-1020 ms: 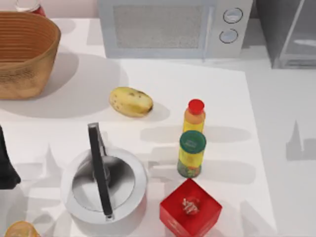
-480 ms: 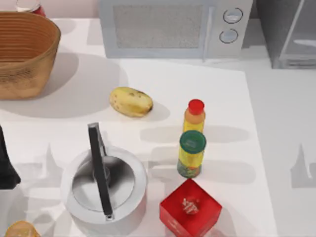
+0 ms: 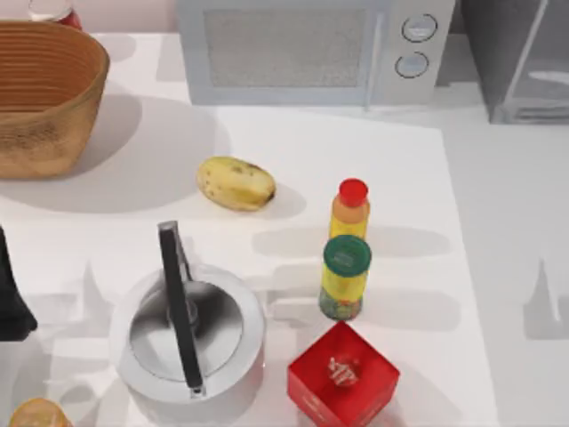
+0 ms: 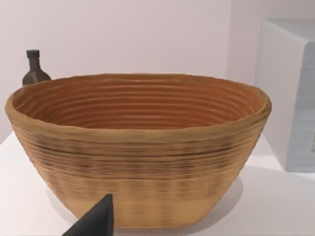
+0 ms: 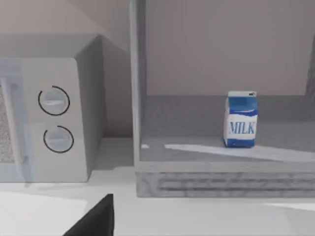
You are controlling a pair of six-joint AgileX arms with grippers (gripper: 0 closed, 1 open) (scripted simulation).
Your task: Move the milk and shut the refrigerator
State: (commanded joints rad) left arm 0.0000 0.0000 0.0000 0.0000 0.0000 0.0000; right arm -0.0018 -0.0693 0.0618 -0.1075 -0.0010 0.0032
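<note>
The milk [image 5: 241,119], a small white carton with a blue top and blue lettering, stands upright on the floor of the refrigerator [image 5: 197,183], towards its inner right. In the top view the grey refrigerator [image 3: 498,71] sits at the table's back right corner, and its thin-framed see-through door [image 3: 532,49] is swung open. A dark part of my right gripper [image 5: 96,219] shows low in the right wrist view, well short of the refrigerator and holding nothing that I can see. My left arm [image 3: 11,298] is parked at the table's left edge, its gripper [image 4: 93,223] facing the basket.
A white microwave [image 3: 311,49] stands left of the refrigerator. A woven basket [image 3: 44,93] is at the back left. On the mat are a potato [image 3: 235,183], a red-capped yellow bottle [image 3: 350,211], a green-lidded jar [image 3: 345,277], a red box [image 3: 342,375] and a silver pot [image 3: 187,331].
The pointed shadow on the table's right side has slid toward the front edge and the right. Nothing on the table has moved.
</note>
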